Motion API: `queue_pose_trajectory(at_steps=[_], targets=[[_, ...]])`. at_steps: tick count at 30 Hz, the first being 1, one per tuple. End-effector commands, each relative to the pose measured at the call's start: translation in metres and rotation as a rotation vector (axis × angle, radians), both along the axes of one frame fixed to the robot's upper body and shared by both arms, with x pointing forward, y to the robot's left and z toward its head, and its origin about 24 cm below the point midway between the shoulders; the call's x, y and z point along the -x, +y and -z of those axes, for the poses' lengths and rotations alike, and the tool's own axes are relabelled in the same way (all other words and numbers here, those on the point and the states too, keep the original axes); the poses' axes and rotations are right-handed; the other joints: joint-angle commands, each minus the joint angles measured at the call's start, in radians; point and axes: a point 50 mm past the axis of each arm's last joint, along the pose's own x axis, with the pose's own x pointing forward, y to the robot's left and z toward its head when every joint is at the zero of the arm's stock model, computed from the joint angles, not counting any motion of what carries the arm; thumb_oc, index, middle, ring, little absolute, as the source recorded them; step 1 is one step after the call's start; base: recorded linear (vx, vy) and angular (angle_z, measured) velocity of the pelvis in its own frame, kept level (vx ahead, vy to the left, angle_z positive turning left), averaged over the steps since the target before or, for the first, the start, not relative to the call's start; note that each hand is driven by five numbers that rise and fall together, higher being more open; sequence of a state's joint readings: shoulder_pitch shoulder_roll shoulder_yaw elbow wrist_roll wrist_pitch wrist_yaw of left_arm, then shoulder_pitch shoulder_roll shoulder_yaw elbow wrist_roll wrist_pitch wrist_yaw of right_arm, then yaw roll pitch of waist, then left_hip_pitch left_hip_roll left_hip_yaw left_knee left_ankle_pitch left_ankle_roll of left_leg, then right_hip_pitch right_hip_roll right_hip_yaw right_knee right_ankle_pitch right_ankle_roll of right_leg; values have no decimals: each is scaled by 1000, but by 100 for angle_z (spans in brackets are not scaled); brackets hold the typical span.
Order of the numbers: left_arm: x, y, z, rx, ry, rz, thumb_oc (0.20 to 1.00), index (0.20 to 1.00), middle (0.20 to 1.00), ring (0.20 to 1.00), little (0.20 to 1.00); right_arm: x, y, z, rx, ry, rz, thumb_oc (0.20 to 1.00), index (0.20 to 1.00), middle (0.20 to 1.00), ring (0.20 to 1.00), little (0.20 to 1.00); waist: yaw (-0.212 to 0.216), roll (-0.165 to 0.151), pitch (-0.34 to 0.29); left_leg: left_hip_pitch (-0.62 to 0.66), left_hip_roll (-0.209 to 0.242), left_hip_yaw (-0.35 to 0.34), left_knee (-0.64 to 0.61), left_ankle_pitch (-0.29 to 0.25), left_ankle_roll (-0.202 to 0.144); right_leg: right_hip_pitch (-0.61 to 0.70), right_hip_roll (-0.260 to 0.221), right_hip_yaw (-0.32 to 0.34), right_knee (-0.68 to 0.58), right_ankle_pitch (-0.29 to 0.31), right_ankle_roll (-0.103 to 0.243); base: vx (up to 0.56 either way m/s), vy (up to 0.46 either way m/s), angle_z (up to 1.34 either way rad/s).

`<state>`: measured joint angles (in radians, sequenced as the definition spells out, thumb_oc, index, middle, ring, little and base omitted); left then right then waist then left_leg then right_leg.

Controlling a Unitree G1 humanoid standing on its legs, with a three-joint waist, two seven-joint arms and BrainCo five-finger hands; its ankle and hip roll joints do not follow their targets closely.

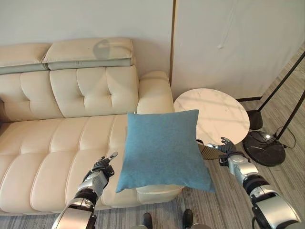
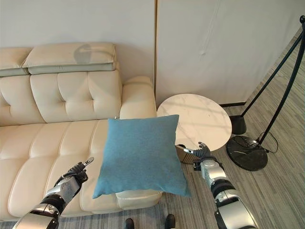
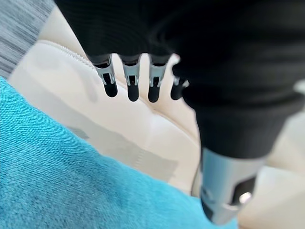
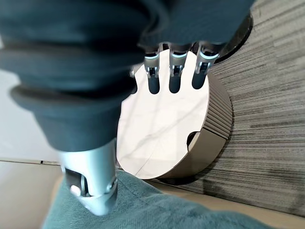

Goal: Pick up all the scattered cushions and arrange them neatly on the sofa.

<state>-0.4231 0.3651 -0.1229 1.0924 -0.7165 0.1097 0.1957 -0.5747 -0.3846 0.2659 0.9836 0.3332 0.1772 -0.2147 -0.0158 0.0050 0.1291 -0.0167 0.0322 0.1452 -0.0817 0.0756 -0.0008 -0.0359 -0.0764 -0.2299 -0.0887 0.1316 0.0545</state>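
Blue cushion between open hands

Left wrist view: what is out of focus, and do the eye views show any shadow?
Left wrist view: the left hand and the square blue fabric cushion are soft. Left eye view: a round grey shadow lies on the cream leather sofa headrest.

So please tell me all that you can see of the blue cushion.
The blue cushion is square, of plain woven-looking cloth, without visible pattern. It lies across the armrest of the cream sofa, one lower corner hanging past the seat. The left hand and right hand flank it, open, not gripping it.
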Motion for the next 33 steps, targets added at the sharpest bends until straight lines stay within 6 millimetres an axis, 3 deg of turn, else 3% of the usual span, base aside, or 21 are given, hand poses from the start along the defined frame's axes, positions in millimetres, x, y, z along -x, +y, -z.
queue_pose_trajectory(at_steps=[1,3,4,5,6,7,9,11,13,15,16,17,20,28,30,31,33], targets=[[-37,1,-33,-103,-79,74,1000,1000,1000,1000,1000,-23,16,-22,10,-80,-21,1000,1000,1000,1000,1000,8,-36,53,10,-20,-6,-6,-81,-23,19,8,26,1,-129,41,-73,16,8],[-51,-10,-43,-177,-94,179,1000,1000,1000,1000,1000,-28,37,-23,-11,-86,-75,1000,1000,1000,1000,1000,6,-40,72,-18,-19,-8,-6,-70,-20,-9,10,31,1,-119,39,-54,16,6],[-51,-10,-43,-177,-94,179,1000,1000,1000,1000,1000,-28,37,-23,-11,-86,-75,1000,1000,1000,1000,1000,6,-40,72,-18,-19,-8,-6,-70,-20,-10,10,31,1,-119,39,-162,22,2],[-69,-19,-61,-238,-129,257,1000,1000,1000,1000,1000,-36,53,-31,-23,-112,-115,1000,1000,1000,1000,1000,4,-42,105,-57,-21,-14,-6,-55,-18,-48,9,32,1,-101,37,-123,11,1],[-69,-19,-61,-238,-129,257,1000,1000,1000,1000,1000,-36,53,-31,-23,-112,-115,1000,1000,1000,1000,1000,4,-42,104,-57,-21,-14,-6,-55,-18,-48,9,32,1,-101,37,-203,34,3],[-84,-30,-77,-298,-162,331,1000,1000,1000,1000,1000,-39,64,-33,-49,-116,-130,1000,1000,1000,1000,1000,2,-42,128,-88,-23,-18,-6,-43,-17,-79,8,33,1,-87,37,-114,35,4],[-90,-41,-83,-314,-184,375,1000,1000,1000,1000,1000,-40,72,-33,-64,-118,-142,1000,1000,1000,1000,1000,0,-42,133,-108,-25,-20,-6,-36,-17,-99,7,31,1,-80,36,-82,29,3],[-100,-66,-92,-282,-257,431,1000,1000,1000,1000,1000,-40,90,-32,-114,-135,-179,1000,1000,1000,1000,1000,3,-44,153,-139,-30,-26,-6,-23,-17,-129,2,26,1,-67,38,-31,33,3],[-101,-75,-95,-269,-286,452,1000,1000,1000,1000,1000,-39,93,-32,-123,-140,-192,1000,1000,1000,1000,1000,3,-46,155,-148,-31,-28,-6,-20,-17,-135,1,23,1,-64,38,0,0,0],[-100,-106,-98,-206,-362,530,1000,1000,1000,1000,1000,-36,105,-34,-160,-179,-237,1000,1000,1000,1000,1000,5,-48,169,-161,-35,-30,-6,-17,-15,-147,-4,19,1,-61,40,3,22,4],[-100,-106,-97,-206,-361,530,1000,1000,1000,1000,1000,-36,105,-34,-160,-178,-237,1000,1000,1000,1000,1000,5,-48,168,-161,-35,-30,-6,-17,-15,-147,-4,19,1,-61,40,7,21,9],[-96,-123,-98,-173,-396,591,1000,1000,1000,1000,1000,-33,112,-37,-182,-209,-272,1000,1000,1000,1000,1000,4,-50,178,-168,-38,-31,-6,-17,-13,-153,-6,17,1,-59,40,5,21,9],[-87,-142,-102,-134,-464,669,1000,1000,1000,1000,1000,-27,118,-41,-224,-259,-303,1000,1000,1000,1000,1000,4,-50,192,-173,-41,-30,-6,-17,-10,-160,-9,18,1,-55,41,2,11,2],[-56,-152,-94,71,-533,567,1000,1000,1000,1000,1000,-10,118,-48,-250,-351,-329,1000,1000,1000,1000,1000,14,-57,212,-162,-43,-27,-6,-28,-6,-149,-15,12,1,-61,43,1,2,0],[-47,-149,-90,132,-535,492,1000,1000,1000,1000,1000,-6,97,-49,-137,-371,-299,1000,1000,1000,1000,1000,18,-63,214,-154,-44,-29,-6,-34,-5,-139,-17,6,1,-66,44,0,0,0],[-47,-150,-90,132,-535,492,1000,1000,1000,1000,1000,-6,97,-49,-136,-371,-299,1000,1000,1000,1000,1000,18,-63,214,-153,-44,-29,-6,-34,-5,-138,-17,5,1,-66,44,0,0,0],[-43,-140,-89,135,-539,437,1000,1000,1000,1000,1000,-5,60,-43,10,-332,-199,1000,1000,1000,1000,1000,23,-72,214,-142,-44,-31,-6,-41,-3,-125,-20,-5,1,-68,47,4,4,2]])
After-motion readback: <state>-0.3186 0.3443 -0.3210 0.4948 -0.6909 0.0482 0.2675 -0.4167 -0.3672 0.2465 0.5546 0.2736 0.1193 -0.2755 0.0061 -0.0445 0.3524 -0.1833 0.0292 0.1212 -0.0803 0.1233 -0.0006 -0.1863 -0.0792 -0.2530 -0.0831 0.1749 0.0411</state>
